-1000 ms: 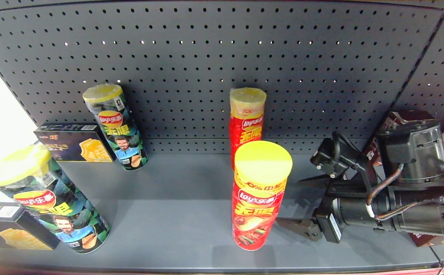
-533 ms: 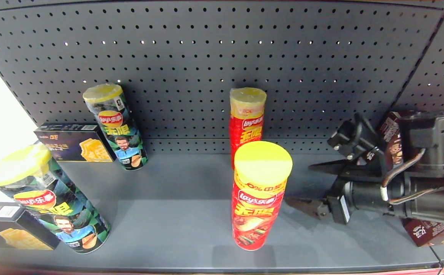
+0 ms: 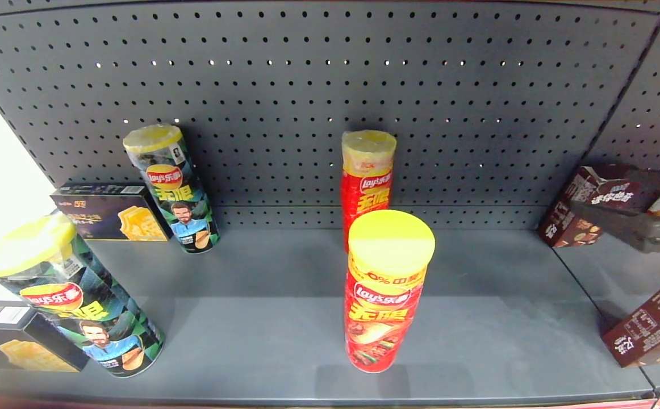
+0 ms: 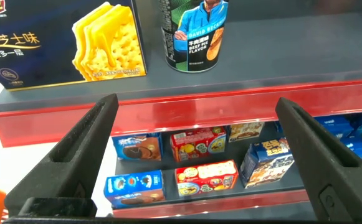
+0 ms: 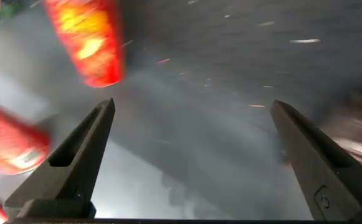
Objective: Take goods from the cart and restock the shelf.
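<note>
A dark grey shelf (image 3: 262,318) with a perforated back panel (image 3: 330,85) is being viewed from above. Near its middle, a front red can (image 3: 387,295) of crisps is being displayed upright close to the shelf's front edge. A rear red can (image 3: 367,170) is being kept directly behind it, against the panel. Toward the left, a front green can (image 3: 80,301) and a rear green can (image 3: 174,190) are being kept upright, each just beside a dark cracker box (image 3: 111,213). At the right end, a rear brown box (image 3: 563,221) and a front brown box (image 3: 648,329) are being stored. The right gripper (image 5: 193,104) is being held wide open with nothing between its jaws. One of its fingers (image 3: 628,227) is being seen in front of the rear brown box, well apart from the red cans. The left gripper (image 4: 196,102) is likewise being held wide open and empty, facing the shelf's red front lip (image 4: 56,115). Beyond that lip, a lower shelf (image 4: 230,196) of small snack boxes is being shown.
</note>
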Available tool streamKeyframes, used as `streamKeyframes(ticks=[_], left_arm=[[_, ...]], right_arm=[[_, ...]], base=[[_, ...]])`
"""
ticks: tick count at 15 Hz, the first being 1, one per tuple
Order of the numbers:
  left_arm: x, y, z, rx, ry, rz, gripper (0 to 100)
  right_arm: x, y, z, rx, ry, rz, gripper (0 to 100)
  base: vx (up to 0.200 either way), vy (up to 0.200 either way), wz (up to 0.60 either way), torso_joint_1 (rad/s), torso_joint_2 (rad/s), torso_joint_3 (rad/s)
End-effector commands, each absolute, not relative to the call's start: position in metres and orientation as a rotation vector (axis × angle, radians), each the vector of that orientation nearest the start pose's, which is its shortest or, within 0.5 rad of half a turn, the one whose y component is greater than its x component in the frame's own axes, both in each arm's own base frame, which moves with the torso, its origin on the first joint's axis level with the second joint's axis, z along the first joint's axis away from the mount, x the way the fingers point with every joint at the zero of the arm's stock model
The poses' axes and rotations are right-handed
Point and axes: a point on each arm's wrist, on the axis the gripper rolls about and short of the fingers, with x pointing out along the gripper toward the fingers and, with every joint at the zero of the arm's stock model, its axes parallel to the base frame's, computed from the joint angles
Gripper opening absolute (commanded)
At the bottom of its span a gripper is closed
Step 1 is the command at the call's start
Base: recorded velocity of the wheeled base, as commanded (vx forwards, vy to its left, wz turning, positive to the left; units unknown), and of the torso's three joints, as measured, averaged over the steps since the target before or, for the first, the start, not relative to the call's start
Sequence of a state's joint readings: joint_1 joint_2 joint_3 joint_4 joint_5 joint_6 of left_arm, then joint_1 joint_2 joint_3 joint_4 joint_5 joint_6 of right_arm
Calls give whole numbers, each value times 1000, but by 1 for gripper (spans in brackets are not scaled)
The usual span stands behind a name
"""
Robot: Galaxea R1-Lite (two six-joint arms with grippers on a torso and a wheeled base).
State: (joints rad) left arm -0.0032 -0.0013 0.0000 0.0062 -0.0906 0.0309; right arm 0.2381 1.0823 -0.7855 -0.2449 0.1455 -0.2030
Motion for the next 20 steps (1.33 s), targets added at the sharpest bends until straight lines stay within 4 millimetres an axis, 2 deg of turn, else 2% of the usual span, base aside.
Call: streamKeyframes(ticks=[1, 2, 3, 7, 9, 12, 15, 16, 17, 18, 20], left_arm=[[-23, -2, 75, 30, 5, -94, 100], [-23, -2, 75, 30, 5, -94, 100], [-23, -2, 75, 30, 3, -94, 100], [-23, -2, 75, 31, 2, -92, 100], [-23, -2, 75, 35, 1, -94, 100], [-23, -2, 75, 35, 1, -92, 100], [-23, -2, 75, 34, 2, -92, 100], [-23, -2, 75, 34, 1, -94, 100], [-23, -2, 75, 34, 1, -94, 100], [-23, -2, 75, 34, 2, -92, 100], [-23, -2, 75, 34, 2, -91, 100]], right_arm=[[66, 6, 265, -201, -117, 167, 100], [39, 3, 246, -197, -145, 109, 100], [21, 2, 229, -198, -148, 94, 100], [-27, 2, 175, -185, -99, 56, 100], [-38, 3, 130, -116, -77, 25, 100], [-23, -2, 82, -33, -50, -124, 100], [-23, -1, 82, 24, -55, -73, 100], [-23, 2, 82, 34, -57, 67, 100], [-23, 3, 82, 23, -55, 128, 100], [-23, 4, 82, 9, -51, 151, 100], [-21, 3, 82, 40, -22, 71, 100]], base=[[0, 0, 0, 0, 0, 0], [0, 0, 0, 0, 0, 0], [0, 0, 0, 0, 0, 0], [0, 0, 0, 0, 0, 0], [0, 0, 0, 0, 0, 0], [0, 0, 0, 0, 0, 0], [0, 0, 0, 0, 0, 0], [0, 0, 0, 0, 0, 0], [0, 0, 0, 0, 0, 0], [0, 0, 0, 0, 0, 0], [0, 0, 0, 0, 0, 0]])
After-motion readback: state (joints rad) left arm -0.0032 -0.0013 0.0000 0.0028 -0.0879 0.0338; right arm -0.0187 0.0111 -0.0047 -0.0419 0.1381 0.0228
